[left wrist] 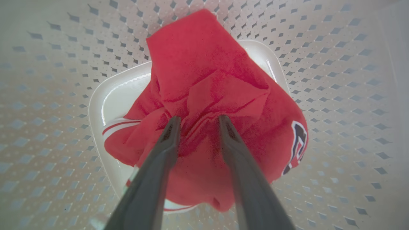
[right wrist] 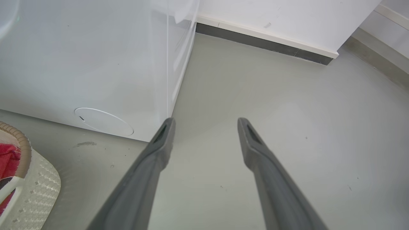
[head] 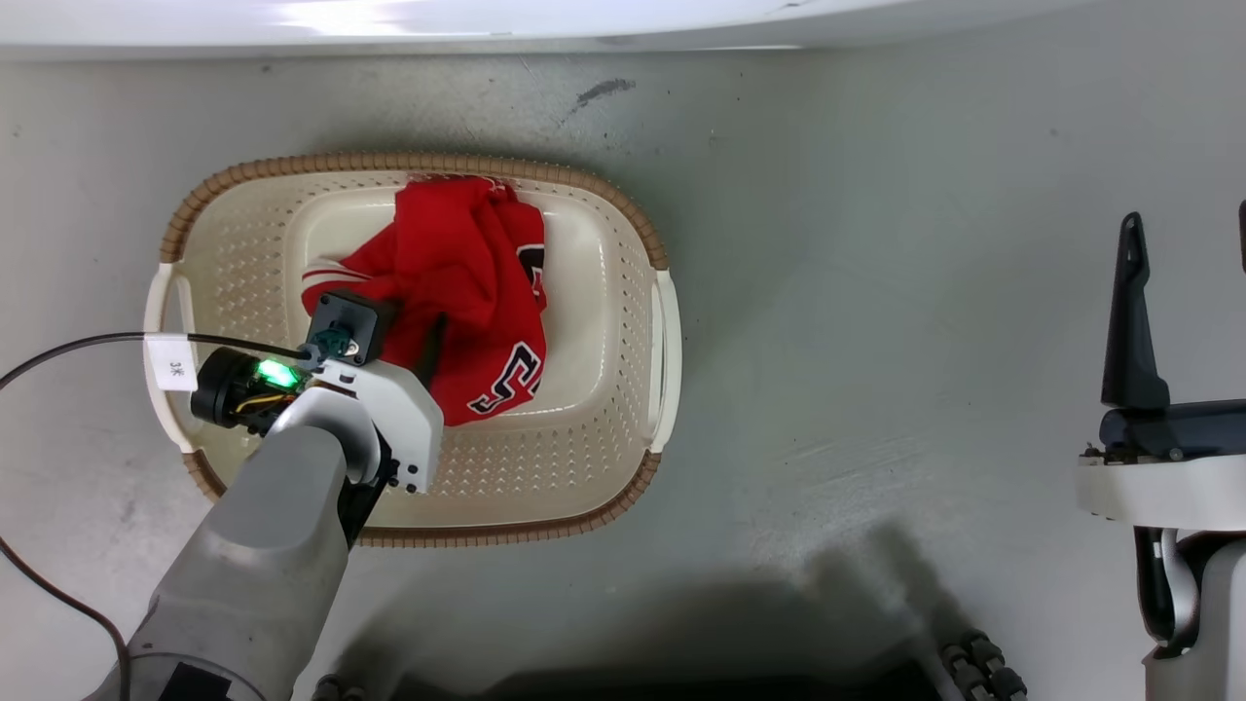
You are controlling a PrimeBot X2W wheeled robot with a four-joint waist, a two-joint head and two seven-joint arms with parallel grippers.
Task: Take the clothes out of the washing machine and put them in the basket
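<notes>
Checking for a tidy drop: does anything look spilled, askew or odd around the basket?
Nothing spilled. The clothes lie crumpled inside the basket, one fold riding up against its far rim. The left gripper has fabric bunched between its fingers. A dark scuff marks the floor.

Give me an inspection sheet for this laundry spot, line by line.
Surface: grey floor, scuffed, a dark mark near the washing machine.
Job's things: red clothes lie in the basket.
Clutter: nothing seen.
Grippers: left gripper spread over the bunched clothes, grip unclear; right gripper open over bare floor.
Cables: black tagged cable runs to the left wrist.
Surroundings: white wall, dark skirting.
</notes>
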